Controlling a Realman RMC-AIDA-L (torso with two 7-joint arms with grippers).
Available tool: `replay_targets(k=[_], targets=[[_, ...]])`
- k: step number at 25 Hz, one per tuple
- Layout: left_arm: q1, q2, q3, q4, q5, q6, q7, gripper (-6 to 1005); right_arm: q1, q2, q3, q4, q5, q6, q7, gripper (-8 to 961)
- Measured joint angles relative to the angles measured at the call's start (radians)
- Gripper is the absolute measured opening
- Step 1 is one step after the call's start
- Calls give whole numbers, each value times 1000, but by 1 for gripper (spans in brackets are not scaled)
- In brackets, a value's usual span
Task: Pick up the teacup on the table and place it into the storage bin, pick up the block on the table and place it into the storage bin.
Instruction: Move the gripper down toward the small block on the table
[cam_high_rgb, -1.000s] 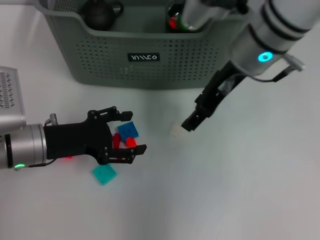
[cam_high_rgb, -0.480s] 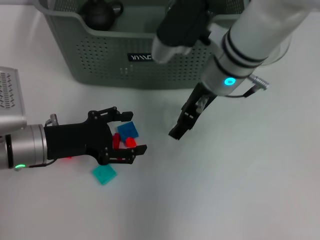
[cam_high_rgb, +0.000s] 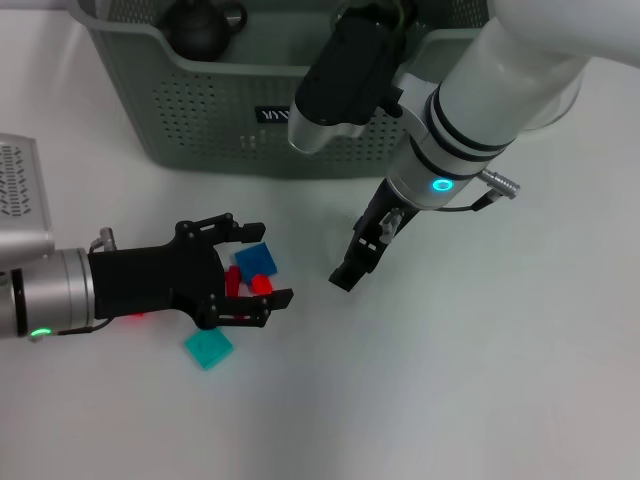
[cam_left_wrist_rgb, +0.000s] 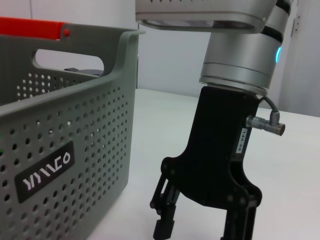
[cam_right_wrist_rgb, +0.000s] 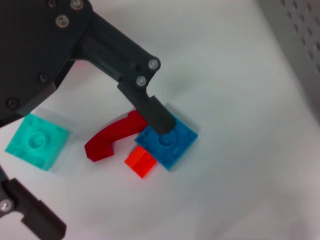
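Our left gripper (cam_high_rgb: 245, 272), jaws apart around the blue block (cam_high_rgb: 256, 261) at lower left, could snag the red pieces (cam_high_rgb: 247, 284); right gripper (cam_high_rgb: 362, 252): we cannot tell.

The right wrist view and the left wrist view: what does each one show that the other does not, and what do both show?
Only the right wrist view shows the blocks on the table: the blue block, the teal block, the small red block and the curved red piece, with the left gripper open around them, one jaw over the blue block.

Only the left wrist view shows the right gripper hanging over the white table and the logo label.

Both show the perforated wall of the storage bin.
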Motion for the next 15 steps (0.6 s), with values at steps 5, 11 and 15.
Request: replay_targets(k=[5, 11, 15], targets=[[0, 0, 0, -5, 0, -1, 0, 887, -3, 0, -12, 1, 0, 18, 0, 777], [0, 0, 0, -7, 0, -1, 0, 888, -2, 0, -39, 4, 1, 36, 11, 770], [0, 0, 0, -7, 0, -1, 0, 888, -1, 1, -60, 4, 1, 47, 23, 765]])
